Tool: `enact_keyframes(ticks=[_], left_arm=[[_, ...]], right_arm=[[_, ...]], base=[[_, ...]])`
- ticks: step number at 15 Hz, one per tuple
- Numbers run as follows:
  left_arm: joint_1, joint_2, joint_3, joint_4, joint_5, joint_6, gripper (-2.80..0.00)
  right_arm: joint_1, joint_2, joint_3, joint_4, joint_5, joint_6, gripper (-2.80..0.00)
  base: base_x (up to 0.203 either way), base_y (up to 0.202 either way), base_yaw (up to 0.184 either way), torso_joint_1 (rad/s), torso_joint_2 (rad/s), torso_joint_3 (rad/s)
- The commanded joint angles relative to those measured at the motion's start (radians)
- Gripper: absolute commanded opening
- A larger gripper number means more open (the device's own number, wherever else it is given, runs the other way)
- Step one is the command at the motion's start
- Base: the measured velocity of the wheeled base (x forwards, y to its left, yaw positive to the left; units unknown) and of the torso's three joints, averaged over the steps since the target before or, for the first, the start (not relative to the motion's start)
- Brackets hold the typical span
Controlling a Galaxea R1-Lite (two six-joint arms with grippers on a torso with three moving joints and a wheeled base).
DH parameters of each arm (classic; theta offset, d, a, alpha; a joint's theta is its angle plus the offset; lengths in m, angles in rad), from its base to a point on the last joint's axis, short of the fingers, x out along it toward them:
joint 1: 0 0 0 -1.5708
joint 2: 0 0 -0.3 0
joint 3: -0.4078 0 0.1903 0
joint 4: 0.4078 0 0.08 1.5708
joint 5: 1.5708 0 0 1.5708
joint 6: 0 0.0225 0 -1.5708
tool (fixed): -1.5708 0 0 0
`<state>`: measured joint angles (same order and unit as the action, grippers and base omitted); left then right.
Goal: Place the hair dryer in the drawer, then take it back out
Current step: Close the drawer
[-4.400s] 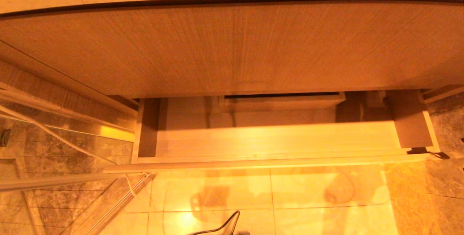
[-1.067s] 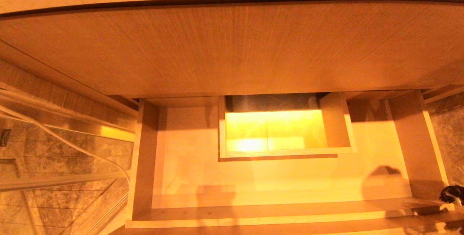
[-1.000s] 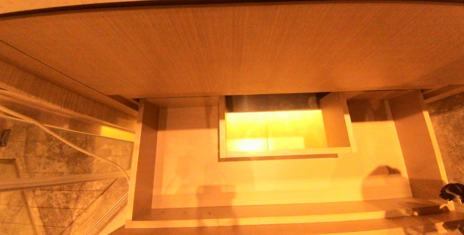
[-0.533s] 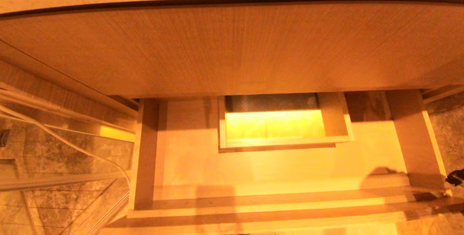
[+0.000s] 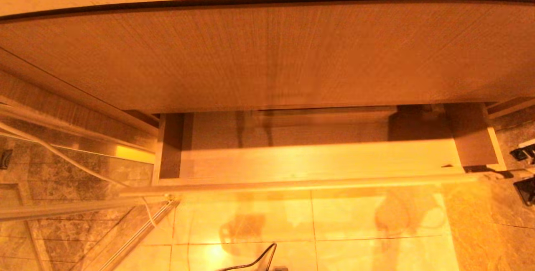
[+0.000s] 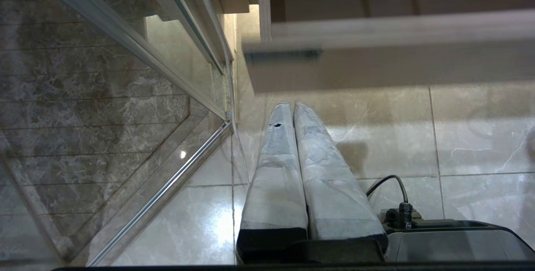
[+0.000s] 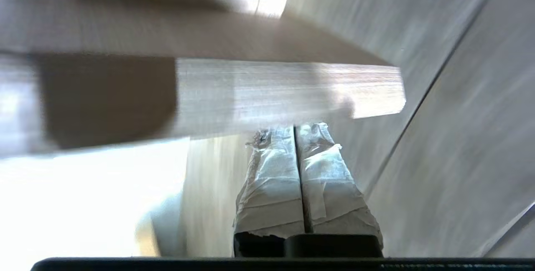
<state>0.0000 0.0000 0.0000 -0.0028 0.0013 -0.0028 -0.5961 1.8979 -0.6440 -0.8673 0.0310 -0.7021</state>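
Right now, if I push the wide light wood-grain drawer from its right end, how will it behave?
The wide light wood-grain drawer looks like stiff board, so it should slide, not flex. It is wide and the shut right tool sits near one end of its front, so it might skew. The flat front has no handle; the tool may slip.
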Motion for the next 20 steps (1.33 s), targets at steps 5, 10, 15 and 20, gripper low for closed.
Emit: enact_keyframes(ticks=[5,10,15,20], left_arm=[[0.000,0.000,0.000,0.000,0.000,0.000,-2.80],[0.000,0.000,0.000,0.000,0.000,0.000,-2.80],[0.000,0.000,0.000,0.000,0.000,0.000,-2.80],[0.000,0.000,0.000,0.000,0.000,0.000,-2.80]], right_arm=[[0.057,-0.104,-0.009,-0.189,0.071,0.042,-2.80],[0.027,-0.221,0.017,-0.039,0.144,-0.115,-2.80],[0.028,-0.408,0.100,0.115,0.177,-0.156,-2.80],[0.078,-0.746,0.171,0.427,0.158,-0.120,-2.80]], base=[[0.000,0.000,0.000,0.000,0.00,0.000],[0.000,0.000,0.000,0.000,0.00,0.000],[0.000,0.000,0.000,0.000,0.00,0.000],[0.000,0.000,0.000,0.000,0.00,0.000]])
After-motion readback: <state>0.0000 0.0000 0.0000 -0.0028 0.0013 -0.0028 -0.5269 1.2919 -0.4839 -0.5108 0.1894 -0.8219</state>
